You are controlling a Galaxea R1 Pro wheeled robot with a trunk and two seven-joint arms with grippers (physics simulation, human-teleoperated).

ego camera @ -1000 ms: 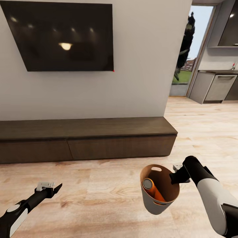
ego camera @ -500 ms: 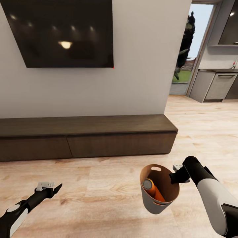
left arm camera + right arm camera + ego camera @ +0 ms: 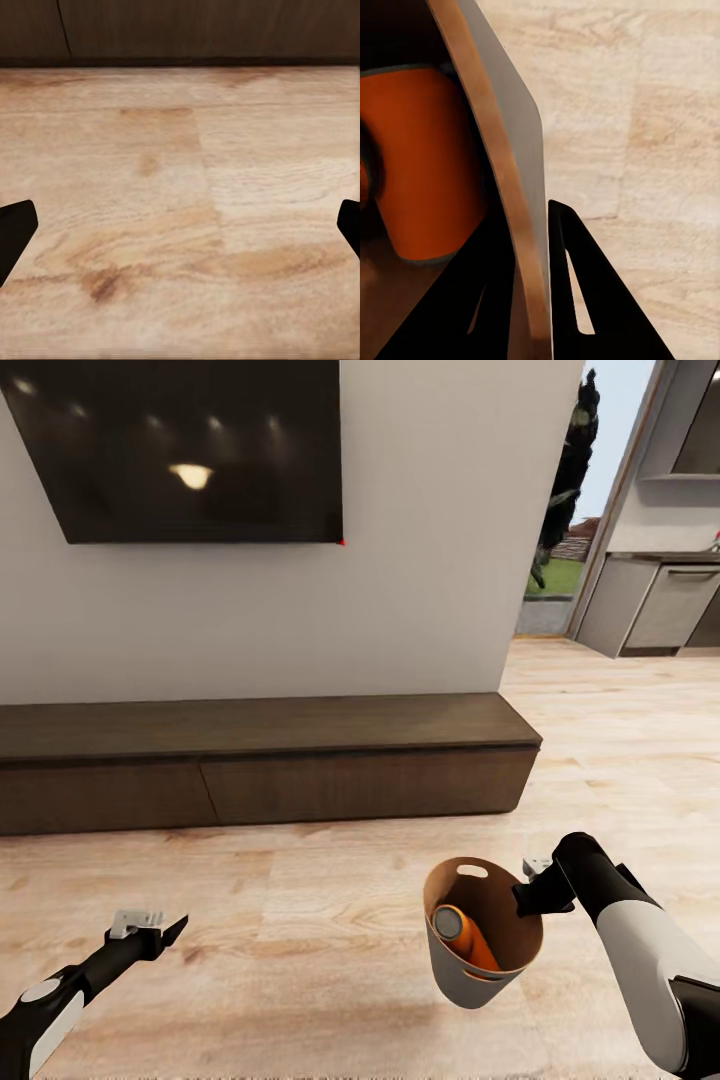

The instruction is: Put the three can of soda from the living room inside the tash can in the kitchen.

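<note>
Left gripper [image 3: 170,932]: hanging low over the wood floor [image 3: 300,920], fingers spread wide and holding nothing; in the left wrist view the two dark fingertips [image 3: 15,229] are sitting at opposite edges with bare floor between them. TV [image 3: 180,450]: black, hanging on the white wall [image 3: 430,540], ceiling lights reflecting in its screen. Cabinet [image 3: 260,760]: long, dark and low, standing against that wall below the TV. Bin [image 3: 455,970]: grey outside, tan-brown inside, hanging above the floor, tilting slightly, with a slot cut-out near its far rim. Can [image 3: 462,938]: orange with a silvery top, leaning inside the bin. Right gripper [image 3: 528,900]: pinching the bin's rim, one finger [image 3: 592,300] outside the wall and the other inside, as the right wrist view is showing, with the can's orange side [image 3: 427,157] close by. Kitchen units [image 3: 665,610]: grey, standing at far right beyond a doorway opening onto greenery.
</note>
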